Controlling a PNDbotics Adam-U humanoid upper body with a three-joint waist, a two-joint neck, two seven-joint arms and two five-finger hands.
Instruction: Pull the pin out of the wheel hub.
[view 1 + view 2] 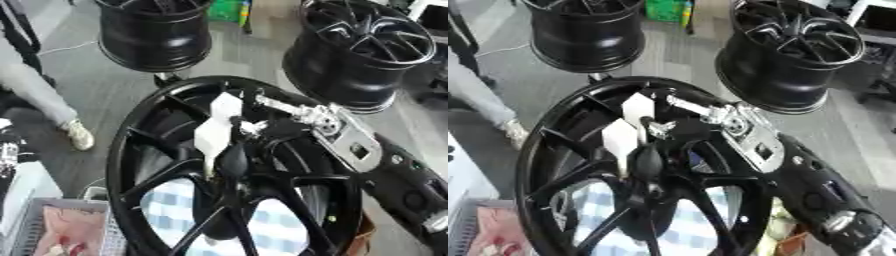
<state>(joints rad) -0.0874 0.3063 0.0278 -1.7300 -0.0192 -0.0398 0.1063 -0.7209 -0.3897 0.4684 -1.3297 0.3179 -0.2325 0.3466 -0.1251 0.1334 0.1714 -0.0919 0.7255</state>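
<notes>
Workshop floor; right robot hand (262,120) at wheel hub (234,159), open beside white pin (219,127).

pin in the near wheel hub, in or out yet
Cannot tell: the right hand reaches to the black wheel's hub, where a white piece shows, but no pin is distinguishable.

Workshop floor: black wheel rims (156,35) on grey concrete (96,85).

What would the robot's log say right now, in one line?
step: reaching for pin | right hand: at white pin in wheel centre | pin: not out yet | left hand: partly seen at left edge
</notes>
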